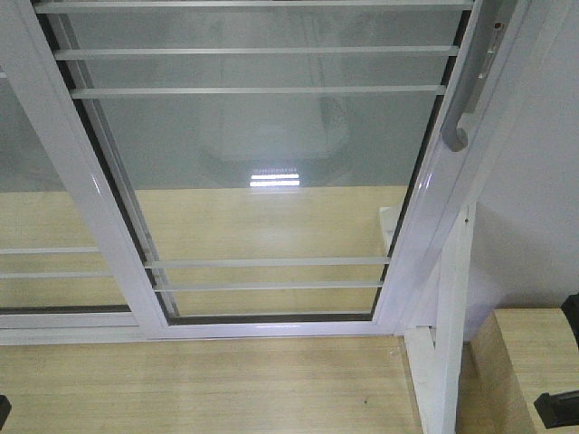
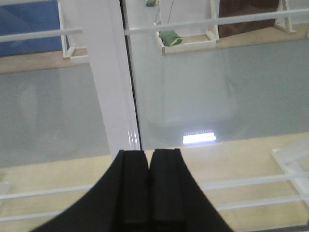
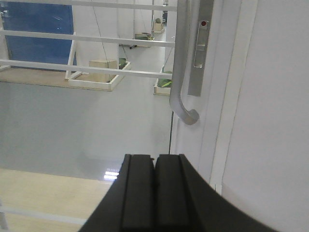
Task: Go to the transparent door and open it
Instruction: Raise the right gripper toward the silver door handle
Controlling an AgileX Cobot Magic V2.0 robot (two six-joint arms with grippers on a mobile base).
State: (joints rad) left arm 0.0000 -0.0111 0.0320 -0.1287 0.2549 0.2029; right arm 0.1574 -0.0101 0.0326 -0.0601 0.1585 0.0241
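Black fingers of the right gripper fill the bottom of its wrist view, pressed flat together with nothing between them. Up and slightly right of those tips hangs the curved grey metal pull handle, near but not touching. It is mounted on the white edge stile of the tall clear-glass sliding door with its thin white bars. Left gripper is likewise clamped on nothing, pointing at the white frame post straight ahead of it, where the 2 panels overlap. I judge the door not yet opened. My worry is that driving the right arm forward with its fingers pinched would butt the handle or glass rather than hook it. A grip near the handle's curled lower end could also slide off once I pull sideways.
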